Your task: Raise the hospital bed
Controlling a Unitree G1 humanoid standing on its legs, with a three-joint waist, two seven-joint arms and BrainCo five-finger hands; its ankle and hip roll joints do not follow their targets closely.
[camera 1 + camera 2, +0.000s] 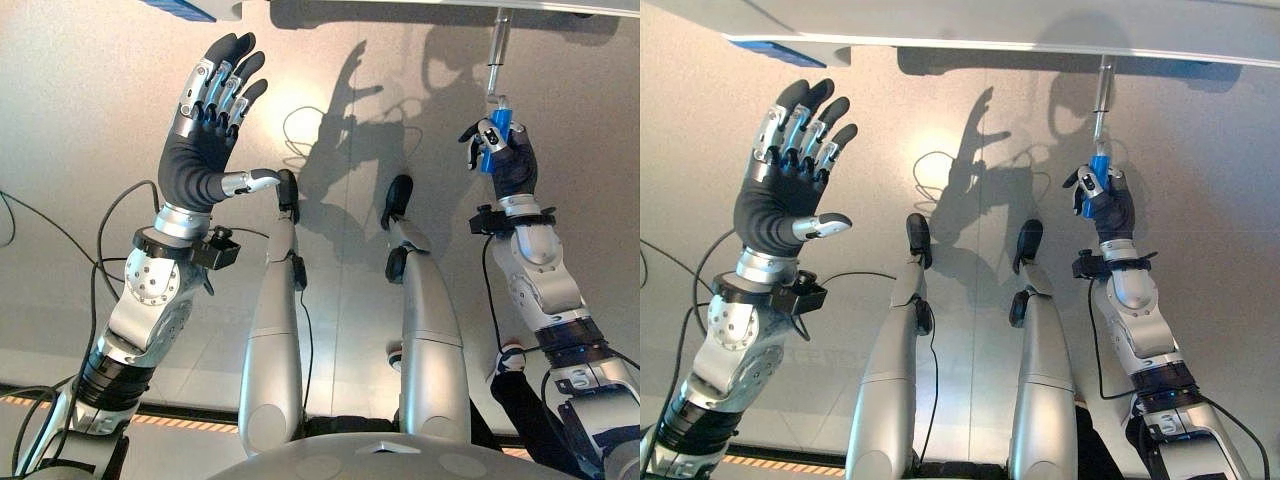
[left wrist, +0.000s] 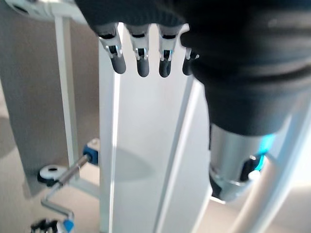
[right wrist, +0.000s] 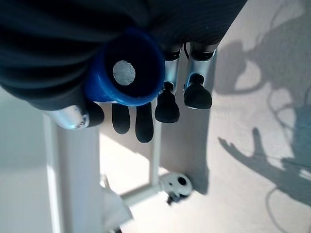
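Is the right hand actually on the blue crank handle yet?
Touching. In the right wrist view the right hand has its fingers curled round the blue crank handle; the left eye view shows the same grasp.

Right robot hand (image 1: 503, 150) grips blue crank handle (image 1: 492, 146); left robot hand (image 1: 208, 118) raised, fingers spread.
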